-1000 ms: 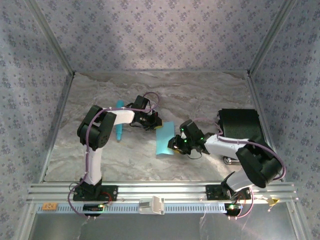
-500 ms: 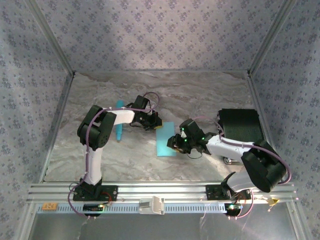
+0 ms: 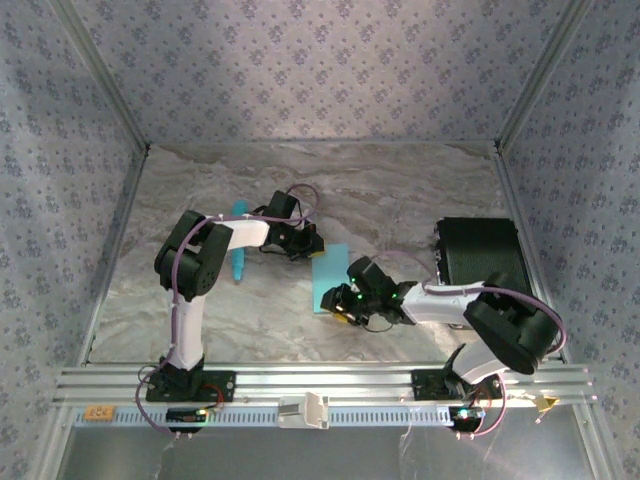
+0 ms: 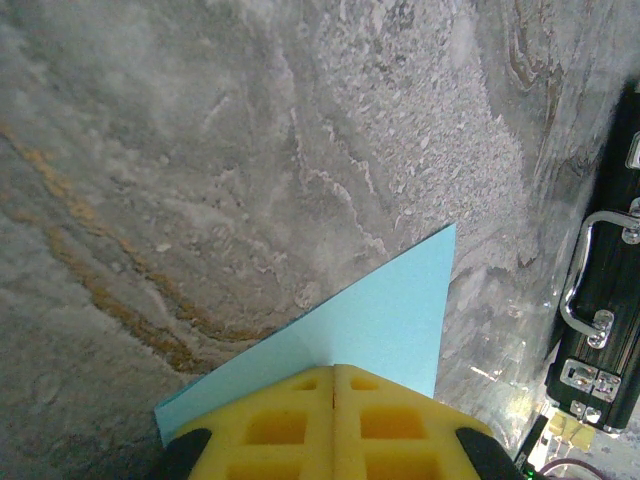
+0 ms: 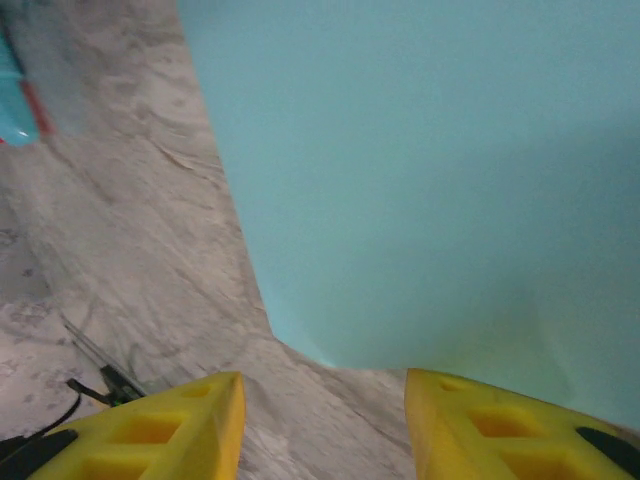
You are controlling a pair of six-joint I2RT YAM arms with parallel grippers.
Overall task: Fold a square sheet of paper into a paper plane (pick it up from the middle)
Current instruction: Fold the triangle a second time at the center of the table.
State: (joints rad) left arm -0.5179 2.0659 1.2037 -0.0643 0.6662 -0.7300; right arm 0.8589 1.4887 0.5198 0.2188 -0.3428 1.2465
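Note:
The square sheet of paper [image 3: 330, 272], light cyan-blue, lies on the marble table between the two arms. My left gripper [image 3: 308, 249] is at its far left corner. In the left wrist view the yellow fingers [image 4: 300, 420] are shut tight together, with their tips resting on the sheet [image 4: 385, 315]. My right gripper [image 3: 336, 303] is low at the sheet's near end. In the right wrist view its two yellow fingers [image 5: 170, 425] stand apart, and a corner of the sheet [image 5: 430, 170] lies just ahead of the gap with nothing between the fingers.
A slim turquoise pen-like stick [image 3: 239, 247] lies under the left forearm and shows at the right wrist view's top left edge [image 5: 14, 110]. A black case [image 3: 480, 254] with metal latches [image 4: 600, 320] stands at the right. Patterned walls enclose the table.
My right gripper has slid left and toward the near edge, down to the sheet's near end, and its fingers have spread wider. The left gripper and the sheet have stayed put.

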